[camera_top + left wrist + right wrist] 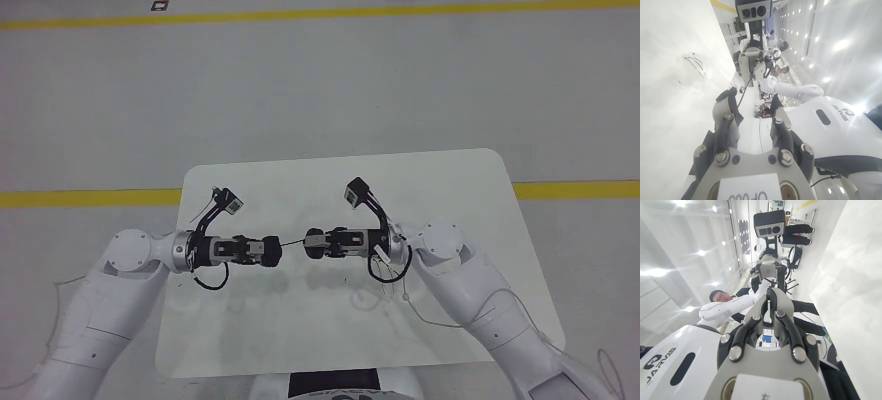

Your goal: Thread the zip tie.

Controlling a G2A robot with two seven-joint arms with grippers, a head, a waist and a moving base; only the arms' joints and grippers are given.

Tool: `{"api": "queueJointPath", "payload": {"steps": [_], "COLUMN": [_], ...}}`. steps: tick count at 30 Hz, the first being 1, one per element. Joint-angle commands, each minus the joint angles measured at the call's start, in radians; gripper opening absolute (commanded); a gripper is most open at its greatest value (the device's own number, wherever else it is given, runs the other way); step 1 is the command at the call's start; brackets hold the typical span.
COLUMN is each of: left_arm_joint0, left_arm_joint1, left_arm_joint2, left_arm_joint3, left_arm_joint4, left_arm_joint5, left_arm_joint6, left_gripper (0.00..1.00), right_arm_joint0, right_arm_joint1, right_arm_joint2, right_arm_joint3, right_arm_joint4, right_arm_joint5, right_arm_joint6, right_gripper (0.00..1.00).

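In the top view I see the thin black plastic zip tie (291, 243) held in the air over the white bench (450, 180). It runs between the left gripper (274, 248) and the right gripper (310, 244), which face each other. In the left wrist view my left jaws are spread wide, and the tie runs just beside one finger (728, 100). The right jaws pinch its far end. In the right wrist view the right jaws sit close together.
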Motion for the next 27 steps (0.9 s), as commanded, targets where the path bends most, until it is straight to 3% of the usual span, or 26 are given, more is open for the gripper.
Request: {"api": "queueJointPath", "payload": {"steps": [1,14,16,23,27], "left_arm_joint0": [0.001,-0.009,-0.006,0.006,0.003], "left_arm_joint1": [0.000,-0.005,-0.005,-0.011,-0.015], "left_arm_joint2": [0.002,0.008,0.016,0.016,0.014], "left_arm_joint3": [0.000,-0.001,-0.009,0.003,0.002], "left_arm_joint4": [-0.013,-0.026,0.003,-0.071,-0.088], "left_arm_joint5": [0.000,0.000,0.004,0.000,0.000], "left_arm_joint6": [0.000,-0.001,0.033,0.056,0.046], "left_gripper": [1.00,1.00,1.00,1.00,1.00], "right_arm_joint0": [-0.001,0.007,-0.003,-0.027,-0.023], "right_arm_joint1": [-0.002,-0.013,-0.014,-0.017,-0.017], "right_arm_joint2": [-0.005,-0.036,-0.037,-0.022,-0.026], "right_arm_joint3": [-0.003,0.012,0.003,-0.005,-0.013], "right_arm_joint4": [0.017,0.058,0.060,0.118,0.112], "right_arm_joint5": [-0.001,-0.004,-0.003,-0.028,-0.014], "right_arm_joint6": [0.001,-0.021,-0.051,-0.097,-0.086], "right_gripper": [0.00,0.00,0.00,0.00,0.00]}}
